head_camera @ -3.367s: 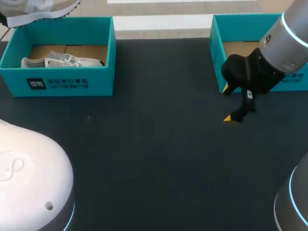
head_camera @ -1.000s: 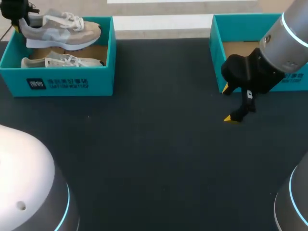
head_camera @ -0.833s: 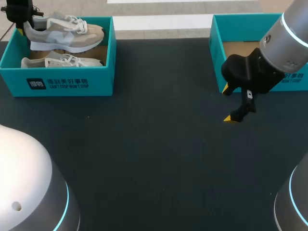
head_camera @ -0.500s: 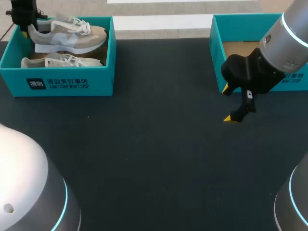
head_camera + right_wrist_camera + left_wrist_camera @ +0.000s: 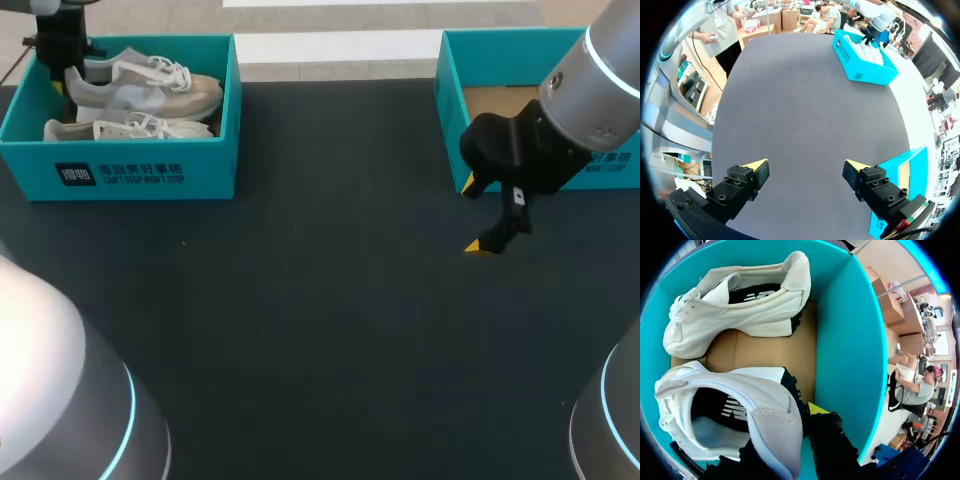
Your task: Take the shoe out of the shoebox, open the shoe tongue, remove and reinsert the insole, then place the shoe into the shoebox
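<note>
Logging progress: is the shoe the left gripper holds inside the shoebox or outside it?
Inside: the shoe is within the shoebox walls beside a second shoe, heel clamped in the left gripper.

Left arm (image 5: pixel 50 400): its grey bulk sits well to the near side of the left shoebox (image 5: pixel 140 172). The left gripper (image 5: pixel 782 432) stands inside that box at its far left corner, pointing down, fingers closed from two sides on the heel of the shoe (image 5: pixel 150 88). One yellow tip (image 5: pixel 816 408) lies against the heel. Right arm (image 5: pixel 600 85): it enters well to the right of the box. The right gripper (image 5: pixel 475 216) hangs high, pointing down, fingers spread wide apart.
</note>
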Available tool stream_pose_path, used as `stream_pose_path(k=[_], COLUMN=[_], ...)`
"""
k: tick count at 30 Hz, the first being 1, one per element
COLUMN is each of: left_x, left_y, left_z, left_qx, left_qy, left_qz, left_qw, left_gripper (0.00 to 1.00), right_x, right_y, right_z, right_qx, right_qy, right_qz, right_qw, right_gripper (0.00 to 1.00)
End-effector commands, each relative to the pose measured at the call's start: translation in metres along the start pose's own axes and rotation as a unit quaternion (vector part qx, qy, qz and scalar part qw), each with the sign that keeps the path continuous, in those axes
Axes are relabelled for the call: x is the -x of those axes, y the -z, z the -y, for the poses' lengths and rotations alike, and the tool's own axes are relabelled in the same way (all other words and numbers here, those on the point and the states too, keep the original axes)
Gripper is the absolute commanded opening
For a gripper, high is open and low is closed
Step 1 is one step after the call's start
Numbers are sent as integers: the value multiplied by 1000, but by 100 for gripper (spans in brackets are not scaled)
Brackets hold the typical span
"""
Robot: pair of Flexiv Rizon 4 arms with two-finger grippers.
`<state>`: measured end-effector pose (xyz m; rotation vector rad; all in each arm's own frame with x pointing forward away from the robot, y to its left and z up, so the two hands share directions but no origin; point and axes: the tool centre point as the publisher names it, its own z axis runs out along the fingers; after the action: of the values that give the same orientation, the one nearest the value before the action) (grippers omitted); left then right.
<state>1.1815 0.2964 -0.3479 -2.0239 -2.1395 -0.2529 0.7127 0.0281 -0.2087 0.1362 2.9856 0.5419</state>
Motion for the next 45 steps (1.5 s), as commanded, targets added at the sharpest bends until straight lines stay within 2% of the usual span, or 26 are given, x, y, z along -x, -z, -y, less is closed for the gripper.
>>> stream_pose_path(k=[1, 10, 15, 17, 19, 23, 32, 36, 37, 38, 40, 45], left_x=[-1, 0, 0, 1, 1, 1, 0, 2, 3, 3, 3, 2], left_y=[-8, -24, -29, -30, -29, -29, -23, -19, -18, -17, -14, -8], left_z=[-11, -9, -7, -7, -6, -6, -4, -3, -3, -3, -3, -5], left_qx=[-26, -51, -51, -49, -46, -46, -36, -29, -27, -26, -24, -17], left_qy=[0, -14, -19, -24, -27, -31, -46, -55, -57, -57, -59, -66], left_qz=[-1, 2, 2, 3, 5, 9, 22, 31, 32, 33, 38, 54], left_qw=[1000, 999, 999, 998, 999, 998, 998, 998, 998, 997, 997, 996], left_gripper=[0, 0, 0, 33, 46, 45, 53, 49, 52, 60, 59, 67], right_x=[1, 1, 1, 1, 1, 1, 1, 1, 1, 1, 1, 1], right_y=[-2, -2, -2, -2, -2, -2, -2, -2, -2, -2, -2, -2], right_z=[-1, -1, -1, -1, -1, -1, -1, -1, -1, -1, -1, -1], right_qx=[-1, -1, -1, -1, -1, -1, -1, -1, -1, -1, -1, -1], right_qy=[0, 0, 0, 0, 0, 0, 0, 0, 0, 0, 0, 0], right_qz=[-1, -1, -1, -1, -1, -1, -1, -1, -1, -1, -1, -1], right_qw=[1000, 1000, 1000, 1000, 1000, 1000, 1000, 1000, 1000, 1000, 1000, 1000], right_gripper=[100, 100, 100, 100, 100, 100, 100, 100, 100, 100, 100, 100])
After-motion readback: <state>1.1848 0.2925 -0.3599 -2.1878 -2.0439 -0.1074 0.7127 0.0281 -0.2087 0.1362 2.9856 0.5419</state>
